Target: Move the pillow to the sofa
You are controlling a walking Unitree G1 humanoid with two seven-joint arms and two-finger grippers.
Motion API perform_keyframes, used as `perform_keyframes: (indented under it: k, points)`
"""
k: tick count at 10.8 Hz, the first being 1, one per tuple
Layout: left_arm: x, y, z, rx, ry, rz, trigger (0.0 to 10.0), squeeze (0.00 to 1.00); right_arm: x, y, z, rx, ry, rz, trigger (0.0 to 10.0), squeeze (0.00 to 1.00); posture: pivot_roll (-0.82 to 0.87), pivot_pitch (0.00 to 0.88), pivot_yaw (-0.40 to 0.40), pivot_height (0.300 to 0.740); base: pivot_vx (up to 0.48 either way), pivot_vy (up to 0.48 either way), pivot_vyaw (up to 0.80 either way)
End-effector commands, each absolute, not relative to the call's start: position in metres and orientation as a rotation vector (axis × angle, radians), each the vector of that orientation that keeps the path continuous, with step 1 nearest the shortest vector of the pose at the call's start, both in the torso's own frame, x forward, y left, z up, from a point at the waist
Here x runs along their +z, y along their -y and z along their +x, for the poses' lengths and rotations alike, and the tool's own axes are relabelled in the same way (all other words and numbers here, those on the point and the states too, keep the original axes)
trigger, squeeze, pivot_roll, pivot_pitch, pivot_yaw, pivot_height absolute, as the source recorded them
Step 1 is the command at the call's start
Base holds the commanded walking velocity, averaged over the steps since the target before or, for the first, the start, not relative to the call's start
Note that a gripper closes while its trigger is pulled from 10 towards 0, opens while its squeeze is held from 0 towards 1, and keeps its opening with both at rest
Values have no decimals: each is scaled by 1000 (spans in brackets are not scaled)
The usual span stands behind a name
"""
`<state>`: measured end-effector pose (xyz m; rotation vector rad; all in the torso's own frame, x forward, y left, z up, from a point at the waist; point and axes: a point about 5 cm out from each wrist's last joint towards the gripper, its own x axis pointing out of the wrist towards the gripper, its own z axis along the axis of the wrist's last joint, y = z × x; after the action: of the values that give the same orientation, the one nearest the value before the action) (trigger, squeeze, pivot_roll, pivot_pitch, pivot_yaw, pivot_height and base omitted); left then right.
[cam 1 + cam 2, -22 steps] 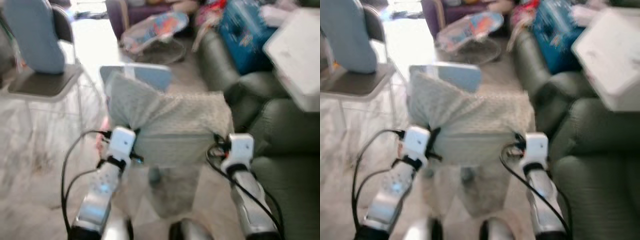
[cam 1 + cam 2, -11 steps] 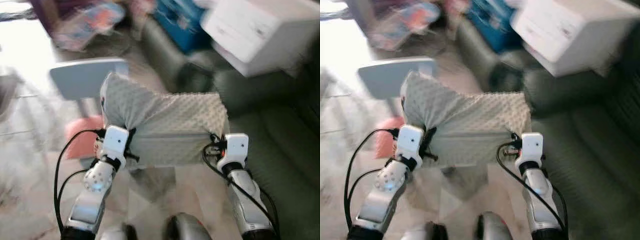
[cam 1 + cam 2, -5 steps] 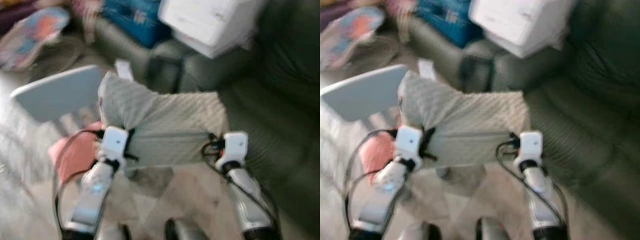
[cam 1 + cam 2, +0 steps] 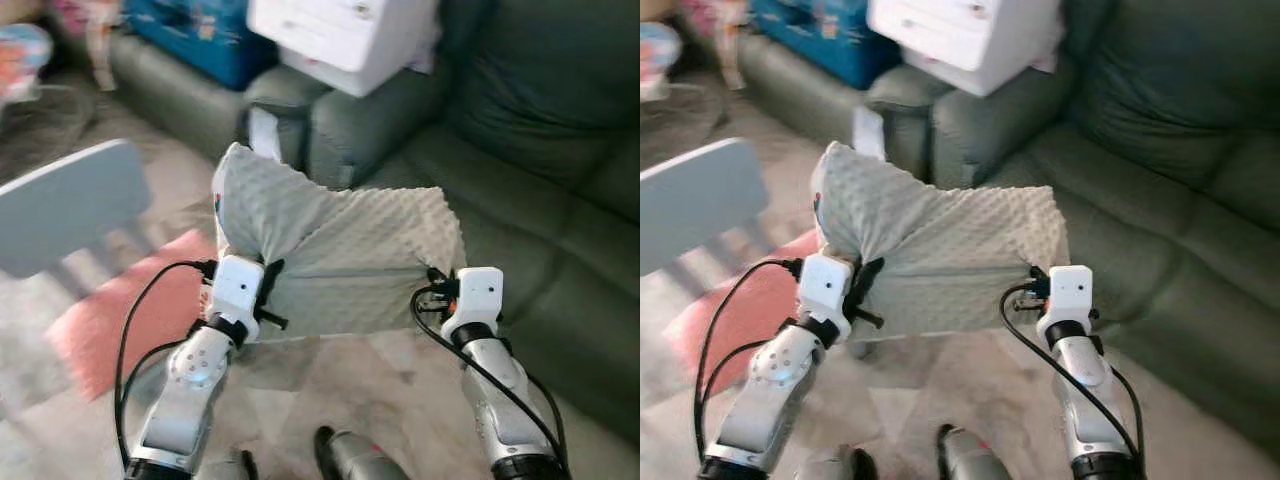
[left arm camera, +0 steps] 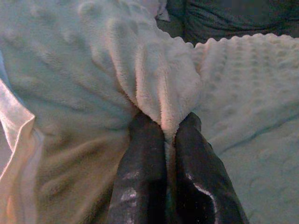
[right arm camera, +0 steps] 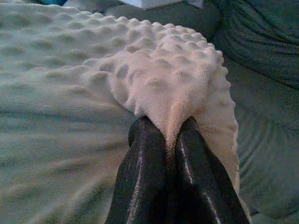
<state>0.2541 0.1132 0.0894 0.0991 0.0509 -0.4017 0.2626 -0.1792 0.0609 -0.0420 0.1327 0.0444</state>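
Observation:
I hold a pale grey-green dotted pillow (image 4: 335, 250) up in front of me between both arms. My left gripper (image 5: 168, 128) is shut on a pinched fold of the pillow's left side. My right gripper (image 6: 169, 128) is shut on a fold at its right corner. In the head views the grippers' white wrist housings sit at the pillow's lower left and lower right edges. The dark green sofa (image 4: 540, 130) lies just beyond and to the right of the pillow, its seat cushions bare.
A white box (image 4: 345, 35) and a blue bag (image 4: 195, 30) rest on the sofa's far left end. A light blue chair backrest (image 4: 60, 205) stands at my left, with a pink cushion on the chair's seat. Pale floor lies below my arms.
The camera has swung to the right, so the sofa now fills the view ahead and the chair has slid left. Both grippers keep the same hold on the pillow.

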Motion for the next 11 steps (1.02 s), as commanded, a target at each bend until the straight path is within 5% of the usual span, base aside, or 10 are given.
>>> perform_keyframes:
  k: [1, 11]
  points:
    - [96, -111, 252, -427, -24, 94, 10000, 0, 62, 182, 264, 37, -128, -48, 10000, 0, -40, 107, -43, 740, 0, 0, -800]
    - [96, -106, 251, -453, -37, 64, 10000, 0, 61, 185, 262, 23, -134, -54, 10000, 0, -50, 112, -43, 740, 0, 0, -800]
